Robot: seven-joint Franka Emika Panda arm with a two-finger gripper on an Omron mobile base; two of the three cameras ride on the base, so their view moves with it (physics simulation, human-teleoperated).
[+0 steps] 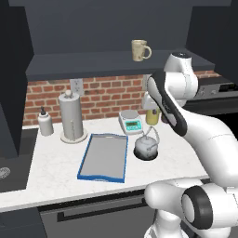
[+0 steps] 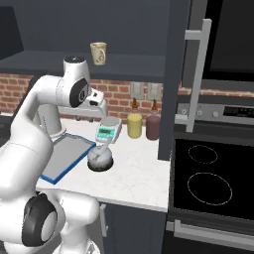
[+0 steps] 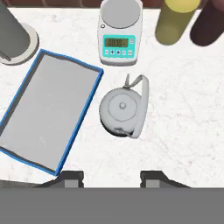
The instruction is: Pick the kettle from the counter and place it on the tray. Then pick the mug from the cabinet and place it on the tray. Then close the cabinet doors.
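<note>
The silver-grey kettle (image 3: 122,109) stands on the white marble counter (image 1: 56,176), just right of the blue-rimmed tray (image 3: 48,109), with its thin handle tipped away from the tray. My gripper (image 3: 111,177) hangs high above the kettle, open, with nothing between its fingers. Both base views show the kettle (image 1: 147,148) (image 2: 100,158) next to the tray (image 1: 104,155) (image 2: 67,156). The beige mug (image 1: 140,50) (image 2: 98,52) stands on the dark shelf of the open cabinet (image 1: 116,62). One cabinet door (image 2: 176,74) stands swung out, its silver bar handle (image 2: 198,74) facing me.
A white kitchen scale (image 3: 121,33) sits behind the kettle, with a yellow canister (image 3: 177,19) and a dark bottle (image 3: 210,22) beside it. A steel paper-towel cylinder (image 1: 71,116) and a soap bottle (image 1: 45,122) stand at back left. A stove (image 2: 208,178) lies to the right.
</note>
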